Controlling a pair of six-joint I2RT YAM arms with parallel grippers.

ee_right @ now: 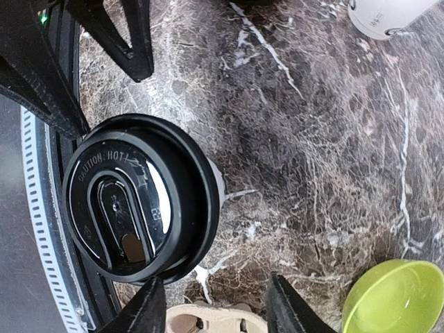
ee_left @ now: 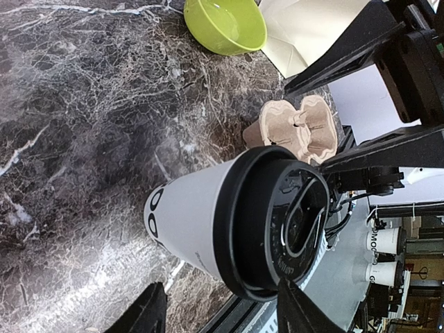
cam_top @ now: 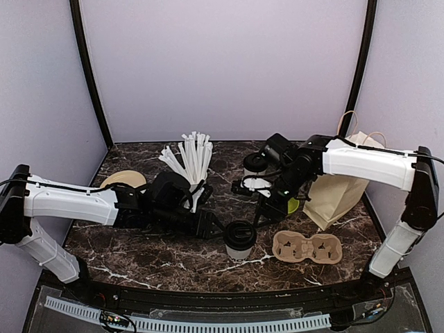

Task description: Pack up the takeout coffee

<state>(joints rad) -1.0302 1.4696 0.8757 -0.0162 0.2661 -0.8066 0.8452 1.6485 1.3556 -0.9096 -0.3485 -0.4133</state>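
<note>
Desk (cam_top: 139, 257): dark marble with white veining, running to a black front rail. Pale lilac walls close it in on three sides, with a black pole in each rear corner.

We find the takeout coffee (cam_top: 239, 239) upright near the front centre, black lid on. It stands between the left gripper (cam_top: 211, 225) and the cardboard cup carrier (cam_top: 306, 248), which lies just to its right. A second lidded cup (cam_top: 255, 164) stands further back, partly hidden by the right arm.

Left fingers (ee_left: 149, 312): spread apart, level with the cup's side, tips just short of it, gripping nothing.

Right gripper (ee_right: 215, 281): above the desk behind the cup, pointing down, fingers apart and empty.

Around: a green bowl (ee_right: 395, 298) mostly hidden behind the right gripper in the top view; a paper bag (cam_top: 340, 191) at right rear; a cup of white straws (cam_top: 191, 163) behind the left arm; a tan disc (cam_top: 123, 180) far left.
</note>
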